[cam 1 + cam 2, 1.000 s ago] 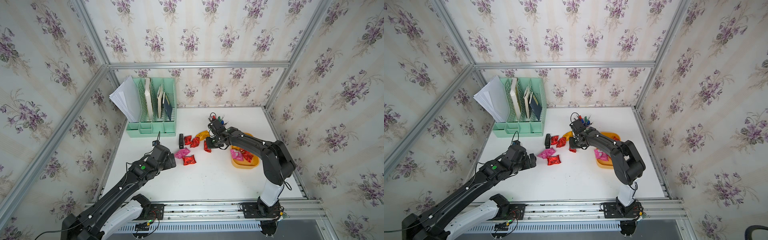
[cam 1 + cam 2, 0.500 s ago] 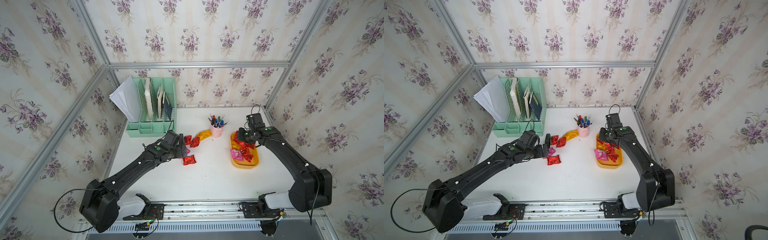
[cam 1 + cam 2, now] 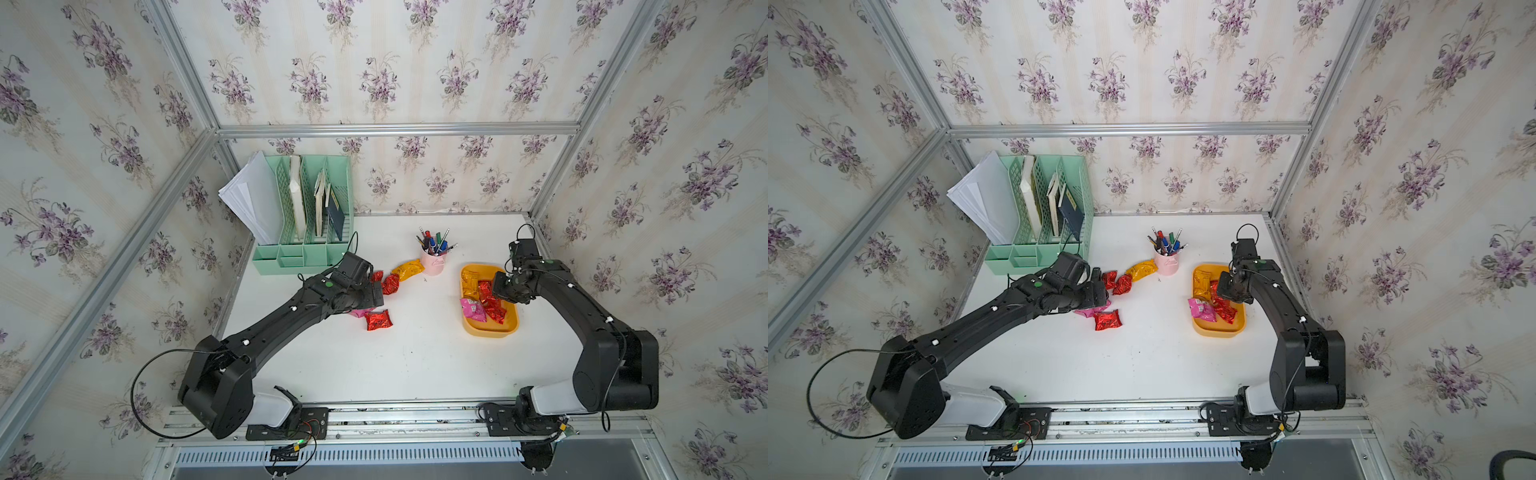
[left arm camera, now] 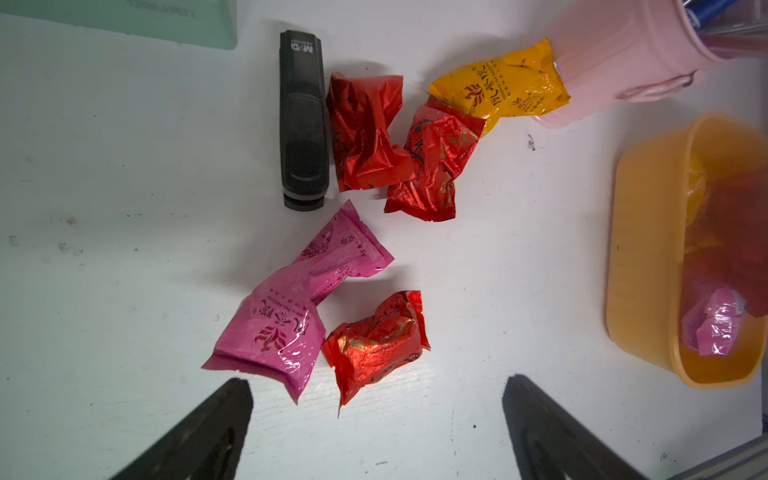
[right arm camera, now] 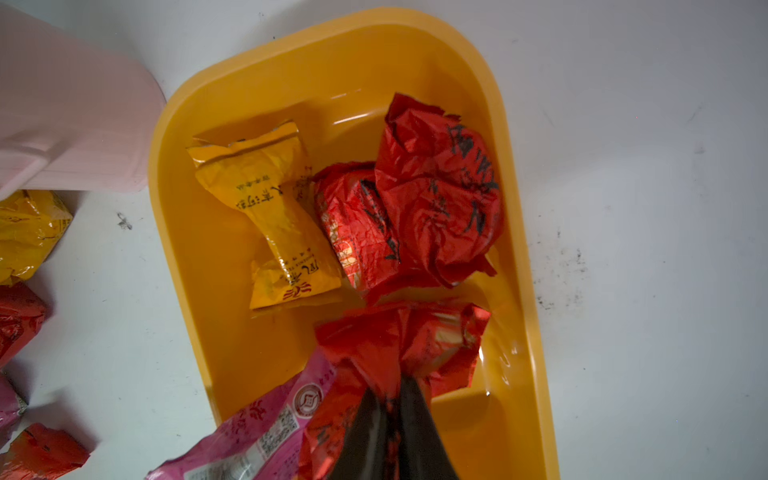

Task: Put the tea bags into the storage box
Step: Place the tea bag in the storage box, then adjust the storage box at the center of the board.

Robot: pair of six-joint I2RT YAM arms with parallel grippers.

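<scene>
Right gripper (image 5: 390,386) narrow, pinching red foil tea bag (image 5: 399,336) over shallow yellow-orange plastic storage box (image 5: 224,332), left gripper (image 4: 376,380) wide above loose foil tea bags (image 4: 365,133), black stapler (image 4: 303,120) and pink pen cup (image 4: 623,54) beside them.

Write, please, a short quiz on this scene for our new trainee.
1. True or false: the left gripper is open.
2. How many red tea bags lie on the table, outside the box?
3. Which lies nearest the cup? A yellow bag; B pink one; C red one.
Key: 1 true; 2 three; 3 A.
</scene>
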